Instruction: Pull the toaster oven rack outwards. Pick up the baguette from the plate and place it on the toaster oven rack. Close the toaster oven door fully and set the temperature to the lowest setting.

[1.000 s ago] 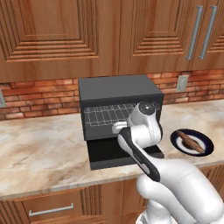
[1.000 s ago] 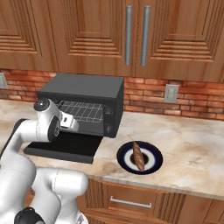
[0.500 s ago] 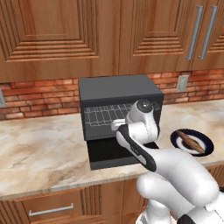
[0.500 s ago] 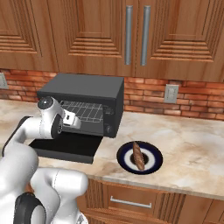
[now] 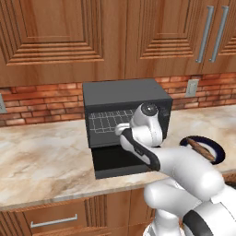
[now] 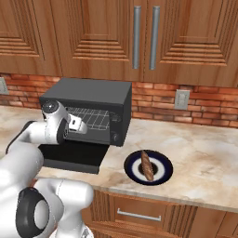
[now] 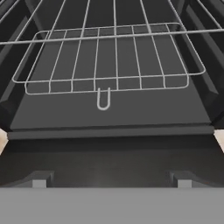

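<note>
Rack sits inside the oven cavity, upper half of the hand view, its small wire loop hanging at the front edge, centre frame. Not pulled out yet by the look of it. Door is folded down flat, lower part of that view. Fingers released, spread wide, holding nothing, lined up well short of the loop.

Risks: loop is thin and narrow, so closing slightly off-centre likely misses or slips off it. Coming in too low could knock the open door. Yanking unevenly might jam the rack on its side rails.

Baguette lies on the plate, lower centre-right of the right base view, beside the toaster oven on the surface.
</note>
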You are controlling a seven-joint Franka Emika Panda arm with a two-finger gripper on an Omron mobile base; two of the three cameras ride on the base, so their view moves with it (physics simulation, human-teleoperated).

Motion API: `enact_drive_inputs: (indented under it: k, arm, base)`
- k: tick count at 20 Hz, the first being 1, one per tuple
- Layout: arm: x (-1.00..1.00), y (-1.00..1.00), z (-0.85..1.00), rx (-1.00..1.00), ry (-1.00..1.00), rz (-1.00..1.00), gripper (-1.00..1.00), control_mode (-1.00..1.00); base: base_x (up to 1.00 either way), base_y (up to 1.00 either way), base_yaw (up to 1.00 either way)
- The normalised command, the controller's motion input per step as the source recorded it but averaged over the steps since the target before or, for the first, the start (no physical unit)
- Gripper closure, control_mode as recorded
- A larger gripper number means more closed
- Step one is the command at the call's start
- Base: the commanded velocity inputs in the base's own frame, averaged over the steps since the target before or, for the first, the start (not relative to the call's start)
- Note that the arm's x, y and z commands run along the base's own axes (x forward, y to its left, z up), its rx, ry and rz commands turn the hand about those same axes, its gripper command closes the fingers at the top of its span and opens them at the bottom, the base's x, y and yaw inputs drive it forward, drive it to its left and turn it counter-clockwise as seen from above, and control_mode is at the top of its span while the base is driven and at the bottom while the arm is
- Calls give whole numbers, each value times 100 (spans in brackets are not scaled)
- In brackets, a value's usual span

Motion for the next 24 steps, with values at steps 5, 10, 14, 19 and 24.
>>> enact_drive_inputs:
  k: [5, 10, 14, 19, 24]
  arm:
    - [12, 6, -8, 0, 0, 0, -100, -100]
    - [10, 5, -14, 0, 0, 0, -100, -100]
    - [13, 2, -20, -1, 0, 0, -100, -100]
    - [11, 0, -13, 0, 0, 0, -100, -100]
    - [14, 0, -3, 0, 0, 0, -100, -100]
  base:
    - [0, 0, 0]
    - [0, 0, 0]
    - [0, 0, 0]
    - [0, 0, 0]
    - [0, 0, 0]
